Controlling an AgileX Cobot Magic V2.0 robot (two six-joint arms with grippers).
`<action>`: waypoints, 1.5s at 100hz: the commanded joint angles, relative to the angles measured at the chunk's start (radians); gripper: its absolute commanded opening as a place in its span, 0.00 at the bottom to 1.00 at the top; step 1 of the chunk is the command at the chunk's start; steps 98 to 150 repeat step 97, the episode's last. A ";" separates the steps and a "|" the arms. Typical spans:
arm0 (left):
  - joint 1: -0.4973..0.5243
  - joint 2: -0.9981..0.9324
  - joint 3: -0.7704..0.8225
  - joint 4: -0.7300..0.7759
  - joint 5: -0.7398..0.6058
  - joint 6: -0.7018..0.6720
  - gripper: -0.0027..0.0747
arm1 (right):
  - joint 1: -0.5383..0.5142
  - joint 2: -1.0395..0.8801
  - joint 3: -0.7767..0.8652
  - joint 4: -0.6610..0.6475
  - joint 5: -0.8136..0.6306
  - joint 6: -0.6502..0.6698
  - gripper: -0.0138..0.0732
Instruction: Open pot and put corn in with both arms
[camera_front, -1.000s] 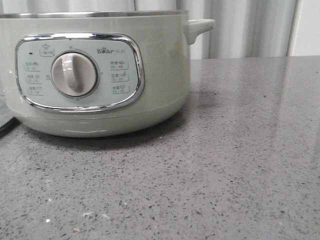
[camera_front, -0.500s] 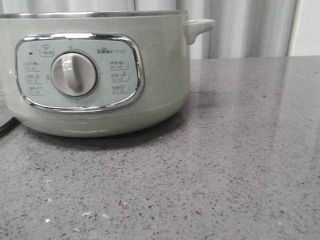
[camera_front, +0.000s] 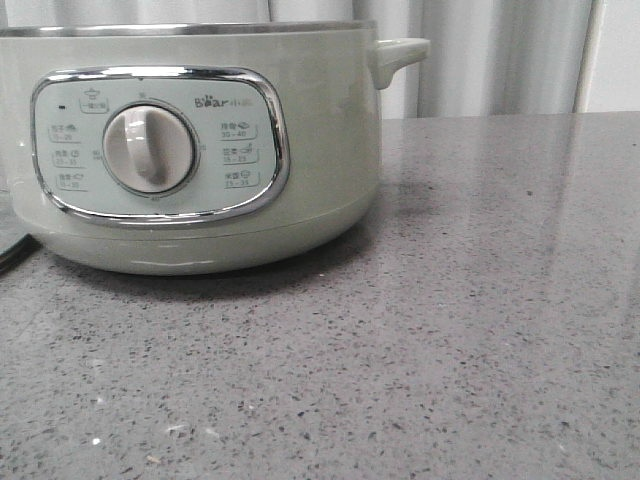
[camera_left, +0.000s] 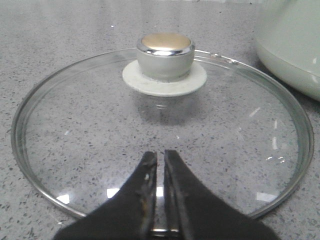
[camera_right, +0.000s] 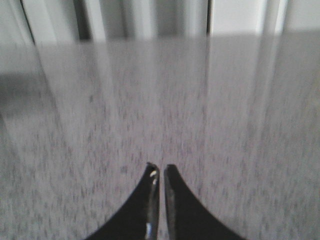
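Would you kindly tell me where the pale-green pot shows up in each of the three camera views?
Front view: the pot fills the upper left, dial facing the camera.
Left wrist view: only a slice of its green wall shows at the upper right, beside the glass lid.
Right wrist view: not in it.
Shared landmark: the grey speckled countertop.

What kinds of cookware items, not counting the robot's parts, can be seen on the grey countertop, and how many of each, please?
Large round pale-green electric pot: 1
Round clear glass lid with steel knob: 1
Total: 2
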 joint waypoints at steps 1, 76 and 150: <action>-0.008 -0.034 0.005 0.000 -0.023 -0.012 0.01 | -0.006 -0.019 0.019 0.004 -0.003 -0.017 0.10; -0.008 -0.034 0.005 0.000 -0.023 -0.012 0.01 | -0.006 -0.019 0.019 0.004 0.046 -0.017 0.10; -0.008 -0.034 0.005 0.000 -0.023 -0.012 0.01 | -0.006 -0.019 0.019 0.004 0.046 -0.017 0.10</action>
